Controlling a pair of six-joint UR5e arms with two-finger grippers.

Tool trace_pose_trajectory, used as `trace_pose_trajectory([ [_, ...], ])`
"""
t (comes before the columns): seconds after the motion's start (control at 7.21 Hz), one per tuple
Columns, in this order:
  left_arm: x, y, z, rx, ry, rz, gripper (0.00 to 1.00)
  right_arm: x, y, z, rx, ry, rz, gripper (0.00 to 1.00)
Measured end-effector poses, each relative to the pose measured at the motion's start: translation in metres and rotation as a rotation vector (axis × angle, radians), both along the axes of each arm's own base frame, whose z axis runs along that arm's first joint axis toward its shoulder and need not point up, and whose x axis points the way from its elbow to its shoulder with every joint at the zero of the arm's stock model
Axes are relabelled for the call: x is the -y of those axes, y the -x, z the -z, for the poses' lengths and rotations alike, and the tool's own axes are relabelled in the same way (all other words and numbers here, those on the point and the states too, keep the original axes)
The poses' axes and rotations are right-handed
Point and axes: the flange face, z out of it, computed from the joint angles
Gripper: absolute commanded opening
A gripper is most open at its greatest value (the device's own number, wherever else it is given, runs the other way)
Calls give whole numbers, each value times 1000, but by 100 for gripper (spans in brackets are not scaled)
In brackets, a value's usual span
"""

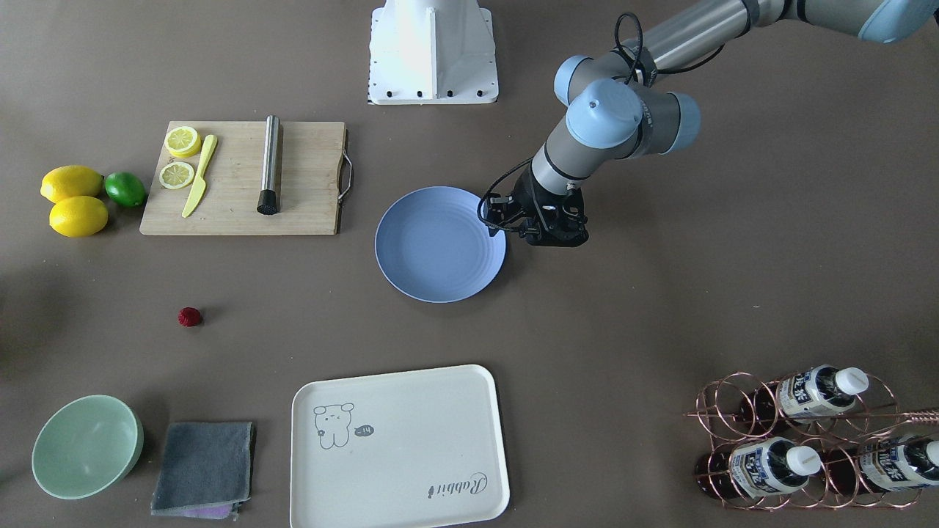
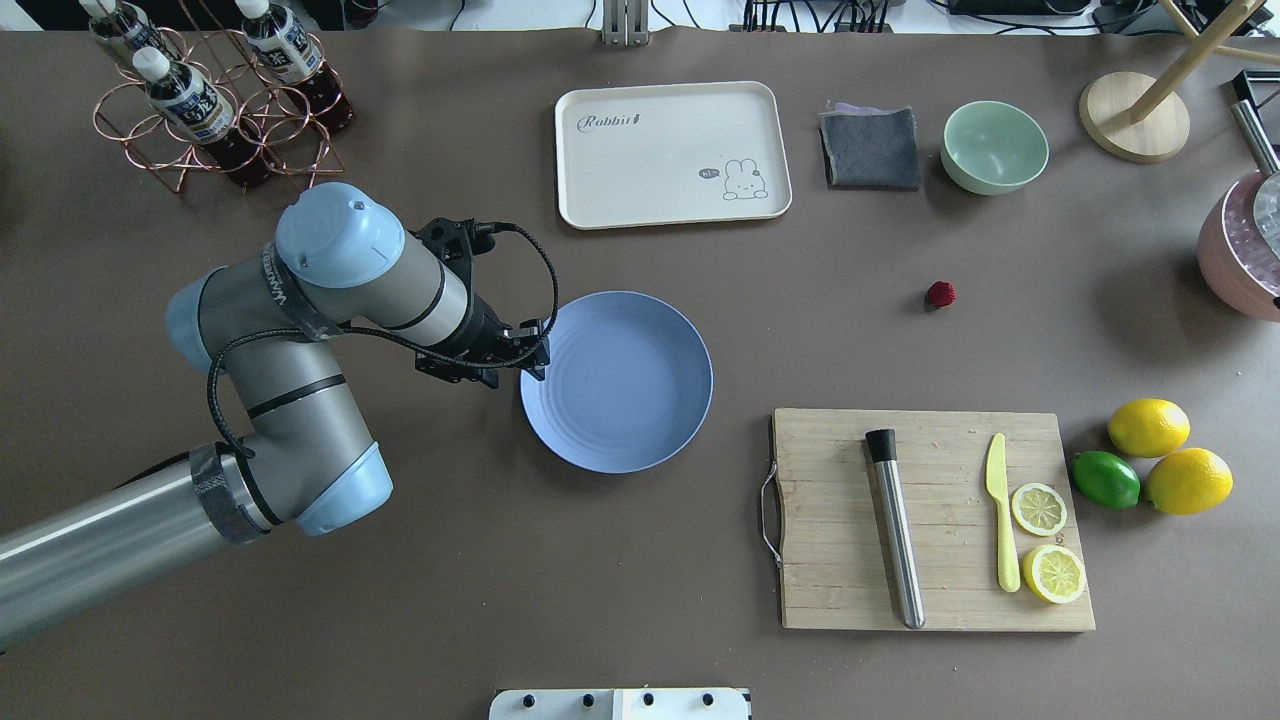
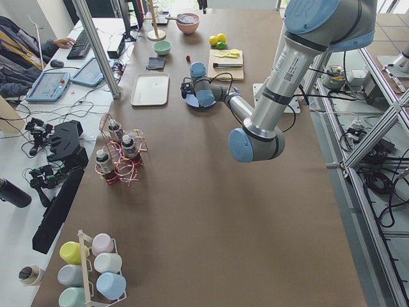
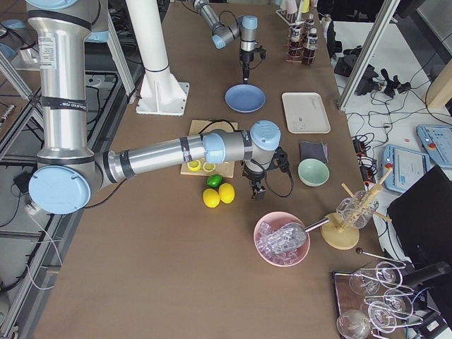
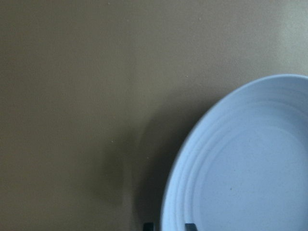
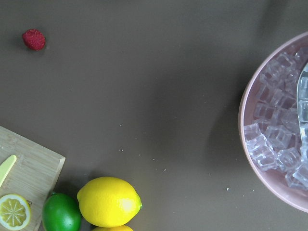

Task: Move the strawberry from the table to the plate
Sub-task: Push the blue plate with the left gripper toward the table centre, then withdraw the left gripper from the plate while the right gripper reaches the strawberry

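1. Handling first: the strawberry [image 1: 189,317] is tiny and surely very light, so weight won't be a problem. I can't tell if it's real or a toy, so I'd treat it as soft and squeeze gently. The bumpy skin should give the pads some bite. It's roundish though, so it could roll or squirt out if pinched off-centre.
2. Where to grab: I'd come straight down and close across its widest part, fingertips nearly touching the table [image 1: 660,293]. It sits so low that there's nothing higher up to hold.
3. Looks: it's a small dark-red berry with a pebbly surface, way smaller than the lemons [image 6: 109,201] or the lime [image 6: 61,212]. No green top that I can make out.
4. Location: it sits alone on bare table on the robot's right side, between the mint bowl [image 2: 995,147] and the cutting board [image 2: 830,560]. It's well apart from the blue plate [image 2: 620,400], which has nothing on it.
5. Left gripper [image 1: 549,229]: it points down right at the plate's rim. Its wrist view shows two dark fingertips at the bottom edge with a gap between them, so the jaws are parted and hold nothing.
6. Right gripper [image 4: 254,189]: it hangs over the table near the lemons and the pink bowl of ice [image 6: 243,103]. Its wrist camera catches the berry in the upper-left corner but no fingers, and only the side view shows the gripper. I can't tell how far apart the jaws are.
7. My guess: the right arm is the better placed one for the pick, and nothing's been picked up yet.
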Motion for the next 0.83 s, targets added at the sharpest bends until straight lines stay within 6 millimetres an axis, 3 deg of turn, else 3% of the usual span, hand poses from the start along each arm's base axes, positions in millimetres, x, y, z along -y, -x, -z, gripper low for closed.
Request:
trace_pose_trajectory([
  [0.14, 5, 18, -4, -1, -1, 19, 74, 15, 29, 28, 10, 22, -16, 99],
  [0.55, 0, 75, -45, 21, 5, 45, 75, 63, 160, 111, 0, 61, -14, 97],
  [0.69, 0, 106, -64, 30, -5, 34, 75, 82, 199, 120, 4, 72, -34, 94],
  [0.83, 0, 140, -88, 43, -27, 18, 75, 102, 234, 113, 18, 83, -71, 94],
])
